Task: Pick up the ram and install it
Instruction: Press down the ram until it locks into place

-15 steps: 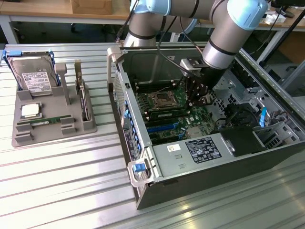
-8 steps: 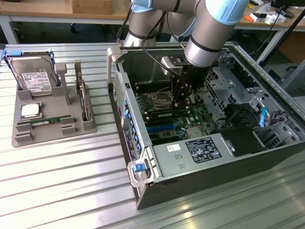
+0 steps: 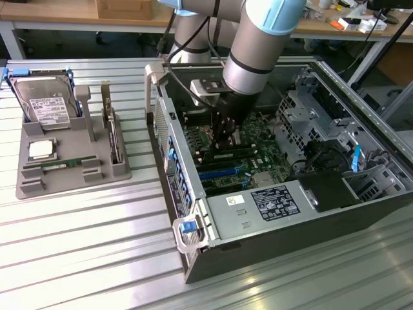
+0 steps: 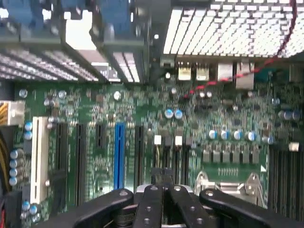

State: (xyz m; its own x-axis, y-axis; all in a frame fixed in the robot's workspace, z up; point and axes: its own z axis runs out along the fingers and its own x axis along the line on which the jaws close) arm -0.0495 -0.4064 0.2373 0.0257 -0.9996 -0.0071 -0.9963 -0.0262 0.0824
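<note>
A: In the exterior view, where is the pincer (image 3: 227, 143)?
B: Down inside the open computer case (image 3: 284, 213), above the green motherboard (image 3: 258, 152). A ram stick (image 3: 63, 164) lies flat in the grey tray (image 3: 71, 177) on the worktop (image 3: 84, 245) (well apart from the case).
A: And the wrist view?
B: The pincer (image 4: 163, 176) is pressed together over the motherboard (image 4: 142, 114), near a blue slot (image 4: 118, 154); it pinches nothing.

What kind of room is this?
Probably a robotics lab or workshop: a robot arm reaches into an open computer case on a metal table, with cluttered desks behind.
</note>
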